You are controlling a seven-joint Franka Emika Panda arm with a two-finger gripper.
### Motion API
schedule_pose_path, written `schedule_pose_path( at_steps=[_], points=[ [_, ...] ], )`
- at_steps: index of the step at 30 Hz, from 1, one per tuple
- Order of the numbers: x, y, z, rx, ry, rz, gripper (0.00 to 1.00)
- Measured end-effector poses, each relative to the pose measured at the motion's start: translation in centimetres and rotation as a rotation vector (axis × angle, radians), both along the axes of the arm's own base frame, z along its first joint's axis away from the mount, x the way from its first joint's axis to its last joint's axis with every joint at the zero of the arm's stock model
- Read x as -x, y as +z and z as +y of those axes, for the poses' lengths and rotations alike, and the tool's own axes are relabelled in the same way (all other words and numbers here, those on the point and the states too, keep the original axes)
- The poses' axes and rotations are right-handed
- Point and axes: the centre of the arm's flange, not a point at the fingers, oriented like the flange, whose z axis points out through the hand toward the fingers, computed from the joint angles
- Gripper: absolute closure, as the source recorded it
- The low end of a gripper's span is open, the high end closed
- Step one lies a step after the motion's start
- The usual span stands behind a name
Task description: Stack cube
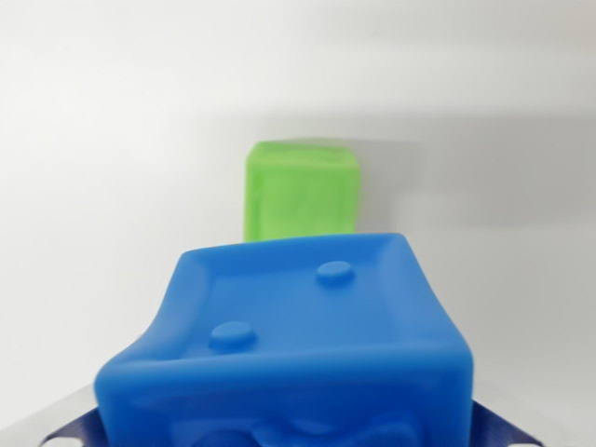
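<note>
Pincer [289, 438] mostly hidden, I think it grips the blue cube [298, 345] | step: carrying | next: I set it on the green cube [301, 189].

1. I am seeing the near cube [298, 345] sitting lowest in the wrist view, tilted, filling the foreground.
2. The far cube [301, 189] is sitting behind it, partly hidden by its upper edge.
3. The table [102, 140] is lying beneath and around both.
</note>
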Motion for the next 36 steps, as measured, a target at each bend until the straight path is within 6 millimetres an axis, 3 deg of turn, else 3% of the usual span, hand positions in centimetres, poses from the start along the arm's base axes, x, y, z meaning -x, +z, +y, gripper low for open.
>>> schedule_pose_path(
  at_steps=[15,36],
  points=[
    [0.0,-4.2,0.0,0.0,0.0,-0.001,1.0],
    [0.1,-8.5,0.0,0.001,0.001,-0.002,1.0]
  ],
)
